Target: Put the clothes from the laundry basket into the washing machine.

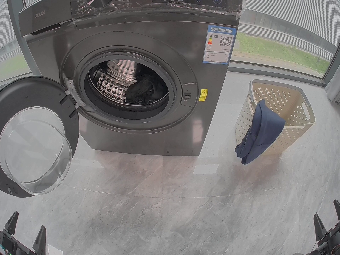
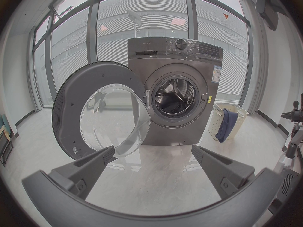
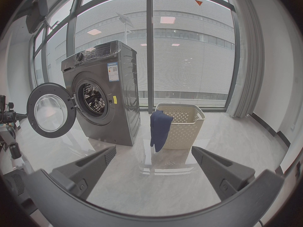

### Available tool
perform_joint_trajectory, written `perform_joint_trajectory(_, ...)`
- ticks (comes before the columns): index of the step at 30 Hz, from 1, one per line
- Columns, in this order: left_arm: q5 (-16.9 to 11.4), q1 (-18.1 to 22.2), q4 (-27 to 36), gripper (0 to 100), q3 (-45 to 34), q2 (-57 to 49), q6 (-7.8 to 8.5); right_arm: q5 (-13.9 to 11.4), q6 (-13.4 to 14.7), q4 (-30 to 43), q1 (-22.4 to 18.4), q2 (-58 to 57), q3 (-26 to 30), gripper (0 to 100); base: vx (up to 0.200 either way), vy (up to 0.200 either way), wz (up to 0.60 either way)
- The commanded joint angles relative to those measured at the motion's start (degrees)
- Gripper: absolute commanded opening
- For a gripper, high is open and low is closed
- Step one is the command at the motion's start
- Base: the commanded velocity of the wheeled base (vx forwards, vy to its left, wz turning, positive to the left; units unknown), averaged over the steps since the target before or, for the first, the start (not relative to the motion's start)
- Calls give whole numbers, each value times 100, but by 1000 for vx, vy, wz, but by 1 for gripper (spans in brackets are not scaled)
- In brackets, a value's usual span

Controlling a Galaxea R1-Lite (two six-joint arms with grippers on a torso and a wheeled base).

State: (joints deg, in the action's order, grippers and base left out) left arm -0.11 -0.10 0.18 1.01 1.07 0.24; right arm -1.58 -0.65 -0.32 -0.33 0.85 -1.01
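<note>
Blue garment (image 1: 262,131) draped over the laundry basket (image 1: 301,124) rim; both grippers gape wide, holding nothing.
The left gripper (image 2: 152,148) and right gripper (image 3: 153,148) sit low, well apart from the basket, which is right of the washing machine (image 1: 141,32). Its door (image 1: 35,96) is open, and a dark garment (image 1: 145,89) lies in the drum. The front carries a blue-and-white label (image 1: 219,44) and a yellow sticker (image 1: 203,95).

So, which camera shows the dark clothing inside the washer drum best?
The head view: it looks into the drum, where the dark clothing lies. The left wrist view shows it small; the right wrist view sees the drum obliquely.
</note>
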Motion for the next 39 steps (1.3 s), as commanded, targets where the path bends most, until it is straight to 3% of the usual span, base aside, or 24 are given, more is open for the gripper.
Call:
perform_joint_trajectory(1, -7, 1, -1, 100, -92, -98, 2, -9, -14, -3, 7, -33, 101, 100, 0, -200, 0)
perform_joint_trajectory(6, -7, 1, -1, 100, -92, -98, 2, 0, -6, -3, -2, -41, 101, 100, 0, -200, 0)
perform_joint_trajectory(15, -7, 1, -1, 100, -92, -98, 11, 35, 29, -3, 7, -41, 101, 100, 0, 0, -400)
perform_joint_trajectory(39, -7, 1, -1, 100, -92, -98, 2, 35, 21, -3, 7, -41, 101, 100, 0, -200, 0)
